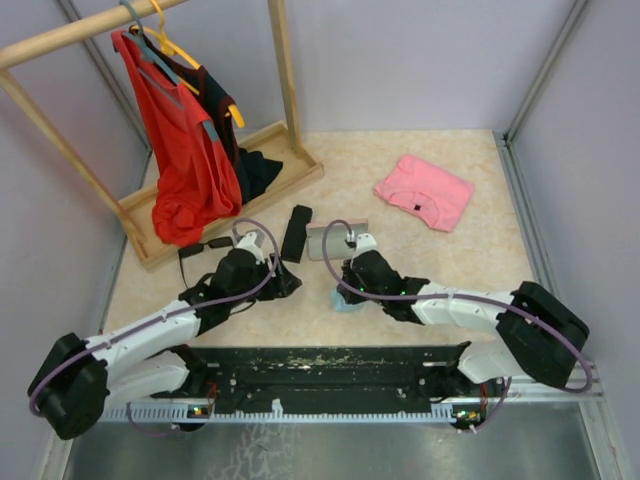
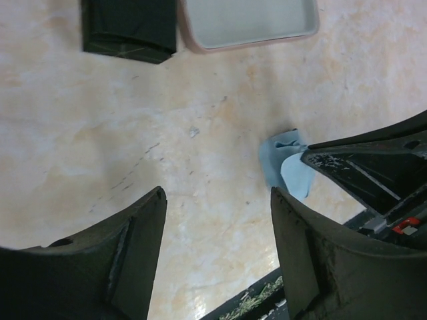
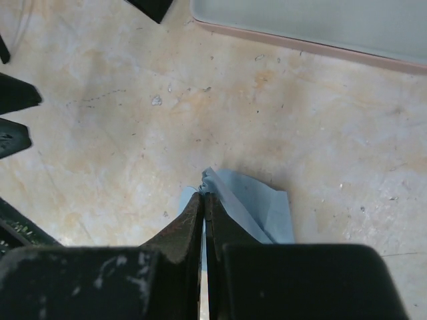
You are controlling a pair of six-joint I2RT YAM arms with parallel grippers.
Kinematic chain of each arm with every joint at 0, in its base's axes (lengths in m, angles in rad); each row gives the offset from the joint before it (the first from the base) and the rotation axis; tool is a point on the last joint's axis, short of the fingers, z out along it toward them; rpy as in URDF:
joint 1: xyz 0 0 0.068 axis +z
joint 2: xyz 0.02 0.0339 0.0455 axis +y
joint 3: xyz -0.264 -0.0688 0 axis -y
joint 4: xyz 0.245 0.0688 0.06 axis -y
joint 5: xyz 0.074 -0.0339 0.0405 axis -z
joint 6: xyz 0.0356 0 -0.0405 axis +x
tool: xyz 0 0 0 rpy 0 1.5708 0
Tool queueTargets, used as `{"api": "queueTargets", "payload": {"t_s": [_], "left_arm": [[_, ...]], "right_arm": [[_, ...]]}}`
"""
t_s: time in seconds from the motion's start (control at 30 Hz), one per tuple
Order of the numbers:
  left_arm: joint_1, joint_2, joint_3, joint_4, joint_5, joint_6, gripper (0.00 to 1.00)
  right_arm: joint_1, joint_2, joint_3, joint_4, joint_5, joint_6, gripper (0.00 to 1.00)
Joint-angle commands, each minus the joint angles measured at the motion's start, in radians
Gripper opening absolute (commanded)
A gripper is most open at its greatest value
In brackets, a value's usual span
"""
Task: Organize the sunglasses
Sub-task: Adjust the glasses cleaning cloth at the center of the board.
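No sunglasses show in either wrist view. A thin dark frame-like thing [image 1: 196, 248] lies by the rack's base, and I cannot tell whether it is a pair of sunglasses. My right gripper [image 3: 204, 197] [image 1: 345, 288] is shut on a bunched corner of a light blue cloth [image 3: 260, 207] [image 2: 283, 167] that rests on the table. My left gripper [image 2: 217, 193] [image 1: 272, 268] is open over bare table, with nothing between its fingers. Beyond both grippers lie an open pink case [image 2: 200, 45] [image 3: 300, 47] [image 1: 335, 240] with a pale empty inside and a black oblong case [image 2: 127, 27] [image 1: 296, 232].
A wooden clothes rack [image 1: 285, 90] at the back left carries a red garment [image 1: 185, 170] and a dark one. A folded pink garment [image 1: 425, 190] lies at the back right. Walls close in both sides, and a black rail [image 1: 330, 375] runs along the near edge.
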Motion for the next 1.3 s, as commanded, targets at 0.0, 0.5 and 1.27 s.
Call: {"api": "queueTargets", "payload": {"t_s": [0.0, 0.5, 1.27], "left_arm": [[0.006, 0.082, 0.01, 0.229, 0.196, 0.028, 0.71], [0.006, 0.217, 0.007, 0.511, 0.436, 0.031, 0.64], [0.005, 0.289, 0.017, 0.628, 0.548, 0.019, 0.49]], "right_arm": [[-0.019, -0.094, -0.067, 0.19, -0.046, 0.095, 0.0], [-0.076, -0.27, -0.208, 0.367, -0.099, 0.215, 0.0], [-0.078, -0.295, -0.182, 0.408, -0.149, 0.254, 0.0]]}}
